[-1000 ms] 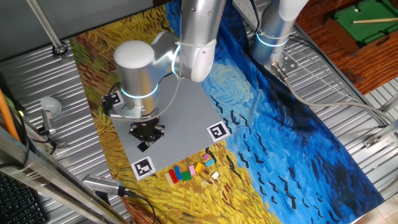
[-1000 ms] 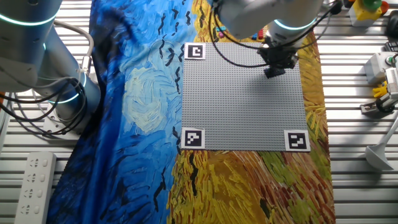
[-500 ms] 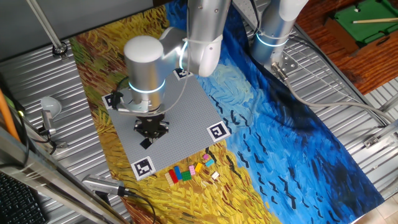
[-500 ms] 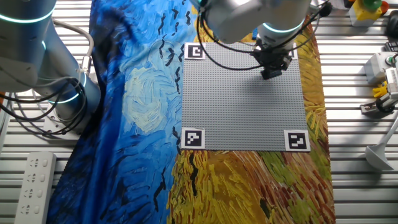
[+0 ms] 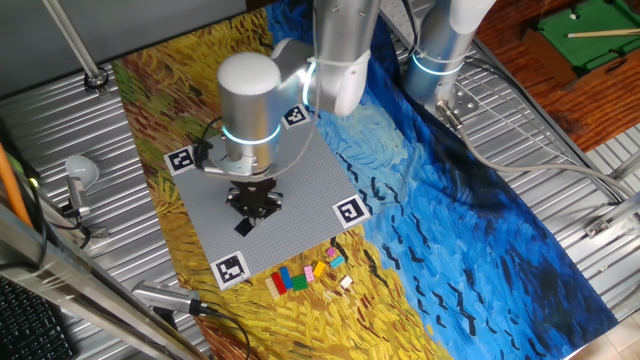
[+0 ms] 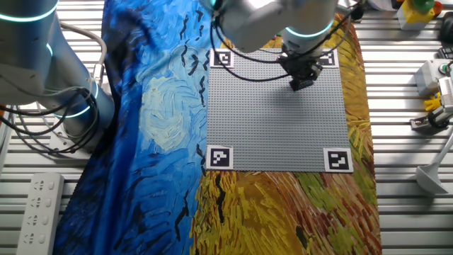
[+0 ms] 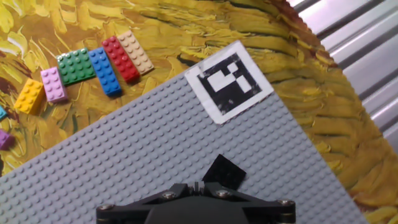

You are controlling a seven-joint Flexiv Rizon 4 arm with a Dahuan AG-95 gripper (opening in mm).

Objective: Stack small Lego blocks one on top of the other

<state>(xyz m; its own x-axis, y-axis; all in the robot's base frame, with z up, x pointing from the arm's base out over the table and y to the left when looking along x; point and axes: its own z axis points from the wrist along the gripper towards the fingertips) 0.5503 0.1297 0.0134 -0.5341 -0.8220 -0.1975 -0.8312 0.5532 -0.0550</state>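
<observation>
My gripper (image 5: 251,210) hangs low over the grey baseplate (image 5: 305,185), shut on a flat black Lego block (image 5: 244,226) that sticks out below its fingers. In the hand view the black block (image 7: 224,171) pokes out from the gripper (image 7: 207,183) just above the studs, near a square marker (image 7: 229,82). The other small blocks lie loose on the painted cloth beside the plate: tan (image 7: 135,52), red (image 7: 120,59), blue (image 7: 104,71), green (image 7: 76,66), pink (image 7: 53,84) and yellow (image 7: 29,96). The same row of blocks (image 5: 298,278) lies off the plate's near edge.
Black-and-white markers (image 6: 221,157) (image 6: 337,159) sit at the baseplate's (image 6: 276,120) corners. A second arm's base (image 6: 42,71) stands on the blue part of the cloth. Metal slats, cables and a power strip (image 6: 37,209) surround the cloth.
The gripper has travelled across the baseplate with the black block in it, away from the yellow side and toward the plate's middle. The loose blocks have not moved.
</observation>
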